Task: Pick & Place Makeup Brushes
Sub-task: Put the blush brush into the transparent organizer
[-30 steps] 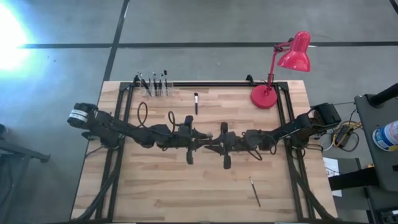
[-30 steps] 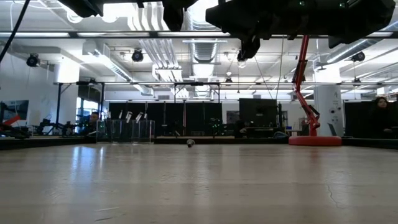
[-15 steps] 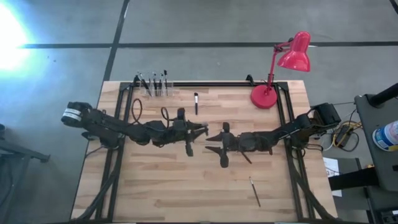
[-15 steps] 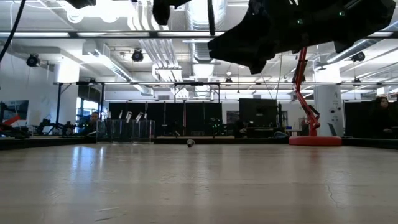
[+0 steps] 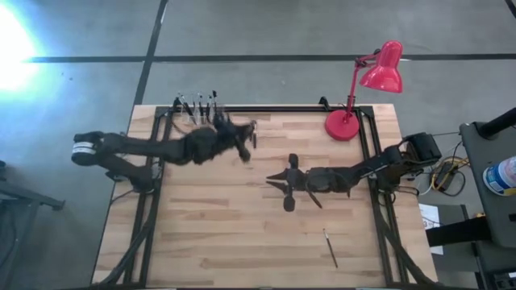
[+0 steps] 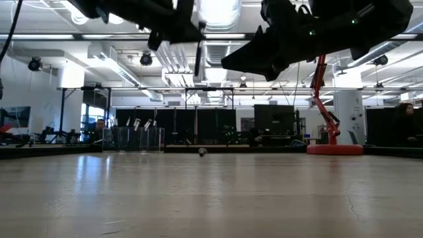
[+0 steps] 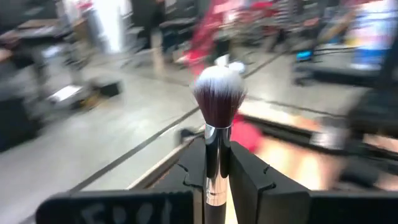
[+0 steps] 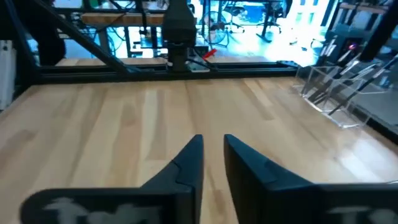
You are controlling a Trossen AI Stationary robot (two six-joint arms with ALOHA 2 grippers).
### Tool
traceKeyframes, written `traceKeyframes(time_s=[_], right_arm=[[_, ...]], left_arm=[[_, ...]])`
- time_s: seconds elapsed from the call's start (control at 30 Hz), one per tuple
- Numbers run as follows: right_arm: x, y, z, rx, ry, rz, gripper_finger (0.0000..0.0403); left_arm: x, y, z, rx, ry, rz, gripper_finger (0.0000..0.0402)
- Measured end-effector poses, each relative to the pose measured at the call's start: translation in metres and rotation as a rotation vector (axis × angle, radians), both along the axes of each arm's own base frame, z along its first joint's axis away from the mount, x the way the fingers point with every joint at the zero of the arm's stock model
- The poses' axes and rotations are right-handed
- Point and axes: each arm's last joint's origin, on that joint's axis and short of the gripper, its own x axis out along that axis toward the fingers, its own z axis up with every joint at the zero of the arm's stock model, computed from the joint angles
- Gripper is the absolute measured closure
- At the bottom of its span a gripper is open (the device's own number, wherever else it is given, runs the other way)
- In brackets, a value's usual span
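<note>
I have the left pincer (image 7: 214,186) closed on a makeup brush (image 7: 217,118), its fingers (image 7: 249,177) pressed against the silvery ferrule on both sides, with the fluffy pale-tipped bristle head standing clear beyond them. From above, that left pincer (image 5: 242,147) sits over the far part of the counter (image 5: 201,242), a little left of the middle and just beside the clear holder (image 5: 200,113) on the far edge, where several other brushes (image 5: 197,103) stand upright. In the level view the held brush (image 6: 197,56) hangs well above the wood. One more brush lies flat on the counter just past the left pincer, close to the far edge, though the arm partly covers it. Another loose brush (image 5: 330,247) rests near the near-right corner, well apart from both arms. My right pincer (image 5: 278,182) hovers over the middle of the counter, its fingers (image 8: 186,165) narrowly parted with nothing between them. A red desk lamp (image 5: 363,84) stands at the far-right corner.
</note>
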Motion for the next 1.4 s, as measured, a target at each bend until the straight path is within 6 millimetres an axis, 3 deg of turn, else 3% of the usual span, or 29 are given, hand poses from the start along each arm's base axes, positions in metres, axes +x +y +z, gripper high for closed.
traceKeyframes(time_s=[0.27, 0.47, 0.67, 0.83, 1.4], right_arm=[[0.003, -0.026, 0.000, -0.023, 0.000, -0.081, 0.0393], [0.003, -0.040, 0.000, -0.022, 0.000, -0.124, 0.0394], [0.003, -0.040, 0.001, -0.022, -0.002, -0.124, 0.0394], [0.004, -0.041, 0.002, -0.062, -0.003, -0.116, 0.0394], [0.009, -0.040, 0.011, -0.101, -0.046, -0.006, 0.0394]], left_arm=[[-0.035, 0.093, -0.014, -0.104, 0.102, 0.363, 0.0364], [-0.065, 0.135, -0.026, -0.110, 0.084, 0.478, 0.0364], [-0.091, 0.151, -0.059, -0.076, -0.006, 0.533, 0.0364], [-0.102, 0.156, -0.077, -0.082, -0.050, 0.530, 0.0364], [-0.078, 0.186, -0.117, -0.190, 0.037, 0.567, 0.0364]])
